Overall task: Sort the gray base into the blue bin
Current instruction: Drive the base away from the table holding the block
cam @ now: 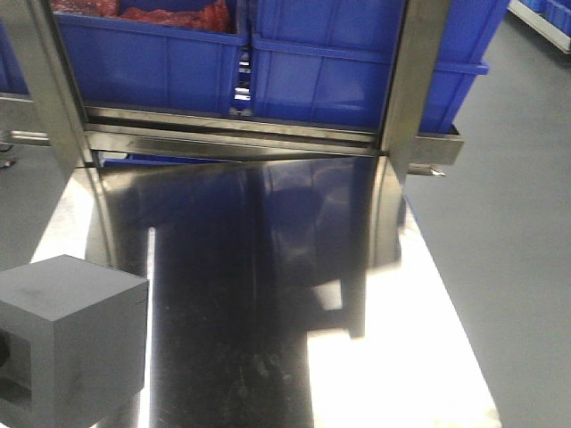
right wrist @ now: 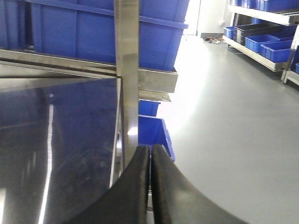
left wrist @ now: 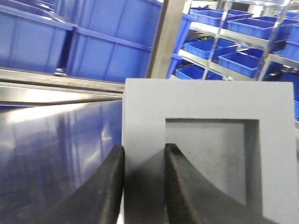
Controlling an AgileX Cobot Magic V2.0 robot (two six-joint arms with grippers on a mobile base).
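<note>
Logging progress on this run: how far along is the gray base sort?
Done: the left gripper clamps one wall of the gray base, one finger in its recess. Also done: the lift; the block is off the steel table. Left: carrying it to the blue bin behind the table and releasing it. The right gripper is shut and empty.

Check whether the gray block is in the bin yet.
Not in. The block is at the near-left corner of the table, left gripper pinching its wall; bins stand beyond.
</note>
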